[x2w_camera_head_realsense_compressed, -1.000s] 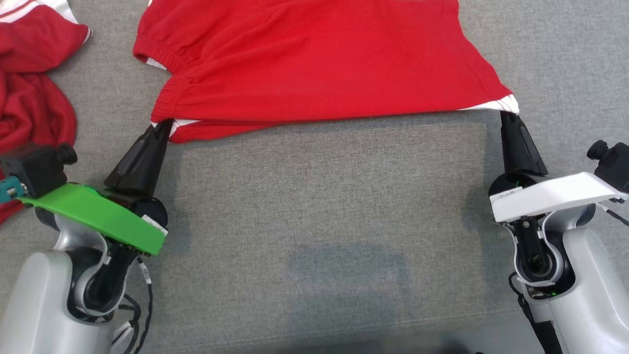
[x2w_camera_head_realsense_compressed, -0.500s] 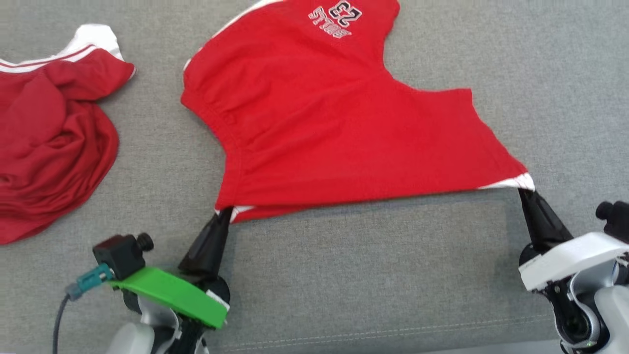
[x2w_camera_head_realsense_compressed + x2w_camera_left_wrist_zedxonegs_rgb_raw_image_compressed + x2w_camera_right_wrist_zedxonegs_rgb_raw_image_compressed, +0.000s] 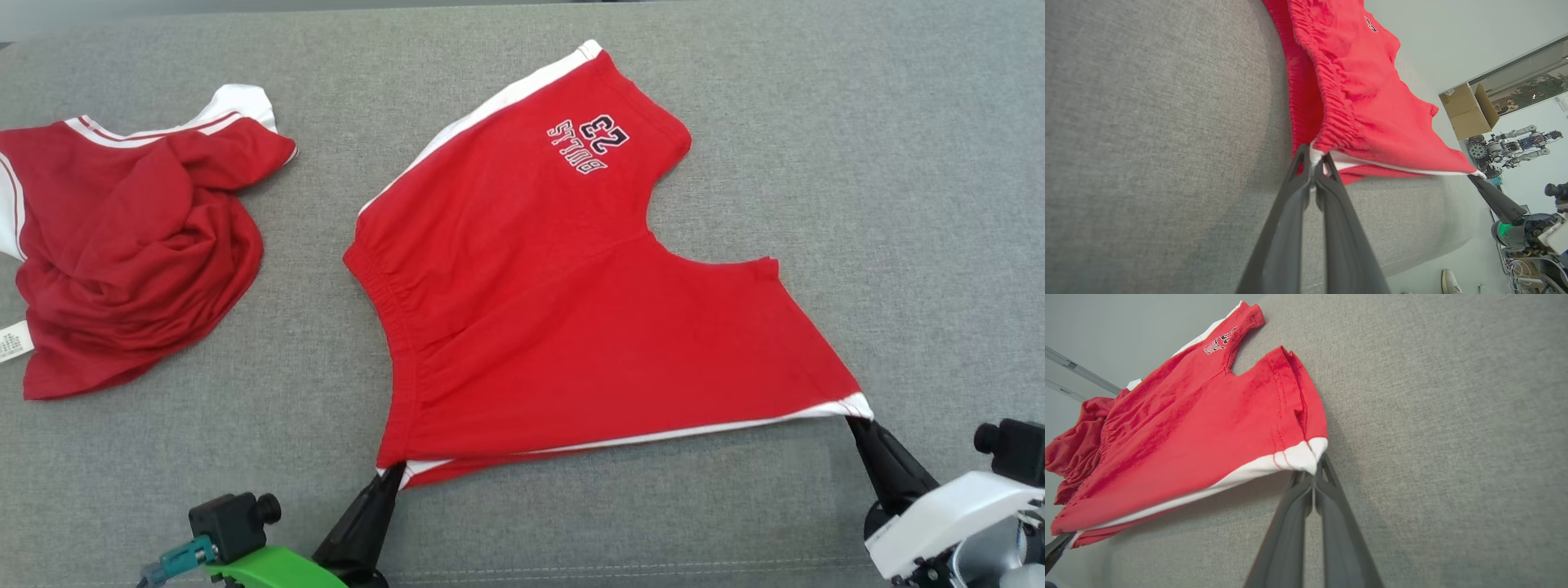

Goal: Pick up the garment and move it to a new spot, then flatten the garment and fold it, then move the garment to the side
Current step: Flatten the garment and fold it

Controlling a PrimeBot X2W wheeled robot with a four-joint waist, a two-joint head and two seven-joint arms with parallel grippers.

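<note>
Left gripper (image 3: 395, 472) and right gripper (image 3: 854, 421): bodies cut off by head view's bottom edge. Right fingertips (image 3: 1329, 477) partly hidden behind white hem corner of the shorts (image 3: 1200, 428). Print (image 3: 1370, 25), far beyond the left fingers (image 3: 1329, 183), reads BULLS 23, upside down.

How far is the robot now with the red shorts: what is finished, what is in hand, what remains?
Done: the red shorts are picked up and mostly spread on the grey cushion. In hand: the left jaws pinch the waistband corner, the right jaws a leg-hem corner, holding the near edge lifted and taut. Left: lay it flat, fold it, move it aside. A crumpled red shirt lies apart.
</note>
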